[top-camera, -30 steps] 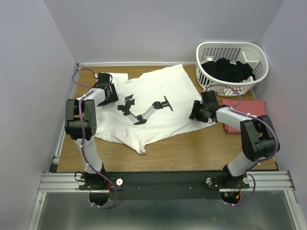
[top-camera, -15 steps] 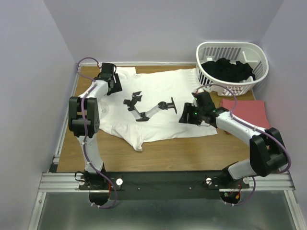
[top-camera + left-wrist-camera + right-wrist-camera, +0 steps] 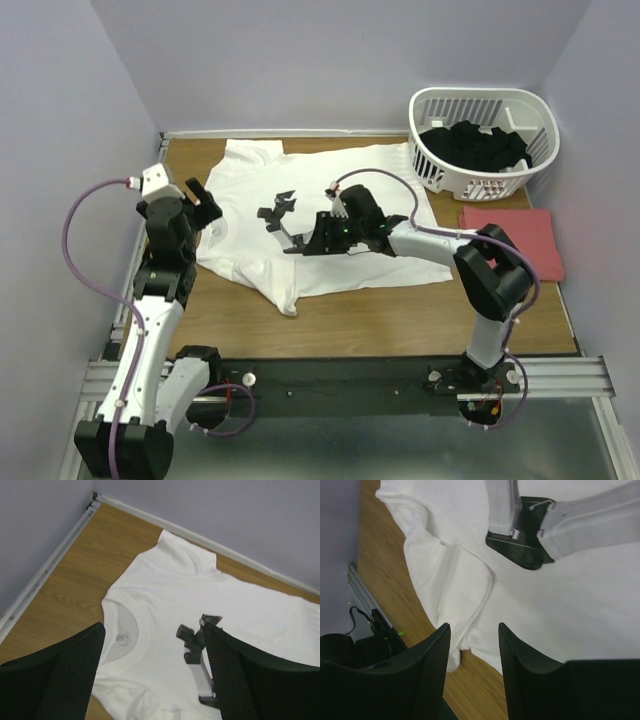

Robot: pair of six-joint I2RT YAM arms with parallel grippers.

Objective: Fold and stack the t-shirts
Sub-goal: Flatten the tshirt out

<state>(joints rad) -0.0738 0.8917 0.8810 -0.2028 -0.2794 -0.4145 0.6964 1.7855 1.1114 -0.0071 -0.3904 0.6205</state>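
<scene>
The large white t-shirt (image 3: 375,180) lies spread on the table, collar (image 3: 145,630) to the left, with a black and white figure (image 3: 280,215) on its chest. My left gripper (image 3: 205,203) hovers open above the collar area (image 3: 152,626), nothing between its fingers. The right arm reaches left across the shirt. Its gripper (image 3: 312,240) stands open over the shirt's near part (image 3: 473,626), close to a rumpled sleeve (image 3: 455,580), holding nothing. The salmon-red t-shirt (image 3: 515,238) lies folded flat at the right.
A white slatted basket (image 3: 432,160) with dark clothes stands at the back right. Walls close in the table at the left, back and right. Bare wood (image 3: 400,315) shows along the near edge, and a metal rail (image 3: 45,575) runs along the left edge.
The left gripper has drawn back from the shirt's far left corner and risen. The right gripper has swept left across the shirt to its middle. The shirt lies about as flat as before.
</scene>
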